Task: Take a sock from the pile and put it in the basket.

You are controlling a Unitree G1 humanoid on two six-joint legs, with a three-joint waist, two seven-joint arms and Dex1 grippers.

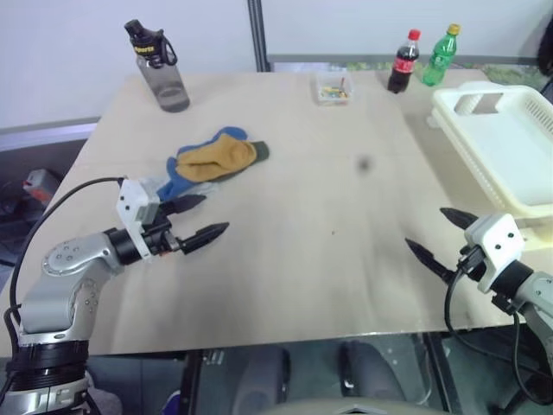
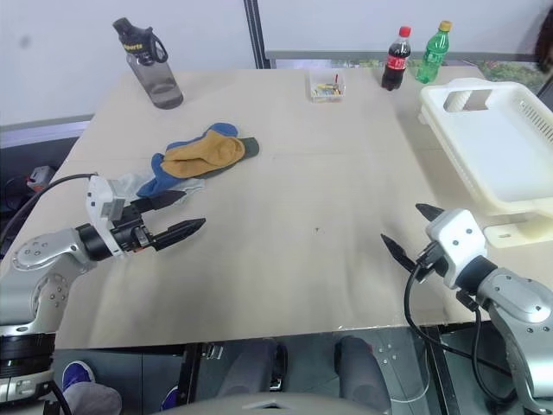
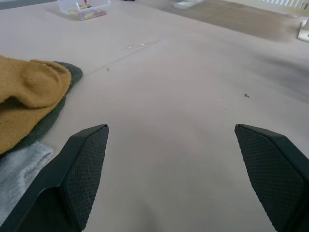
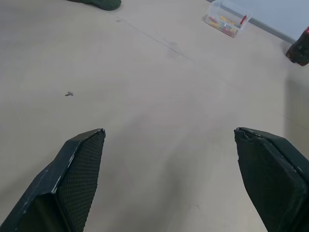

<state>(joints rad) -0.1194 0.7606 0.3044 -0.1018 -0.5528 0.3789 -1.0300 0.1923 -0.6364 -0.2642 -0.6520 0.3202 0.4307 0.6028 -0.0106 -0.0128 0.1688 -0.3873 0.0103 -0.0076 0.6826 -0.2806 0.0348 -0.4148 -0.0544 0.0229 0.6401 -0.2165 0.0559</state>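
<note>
The pile [image 1: 212,160] of socks lies on the left half of the table, a mustard-yellow sock [image 1: 220,156] on top of blue, dark green and pale ones. My left gripper [image 1: 197,218] hovers open just in front of the pile, with nothing between its fingers. In the left wrist view the yellow sock [image 3: 26,96] lies beside one finger. The cream-white basket [image 1: 501,143] stands at the table's right edge. In front of the basket, near the table's front edge, my right gripper [image 1: 441,235] is open and holds nothing.
A dark water bottle [image 1: 160,65] stands at the back left of the wooden table [image 1: 328,216]. A small clear box [image 1: 333,88] of colourful bits, a cola bottle [image 1: 402,62] and a green bottle [image 1: 439,55] stand along the back edge.
</note>
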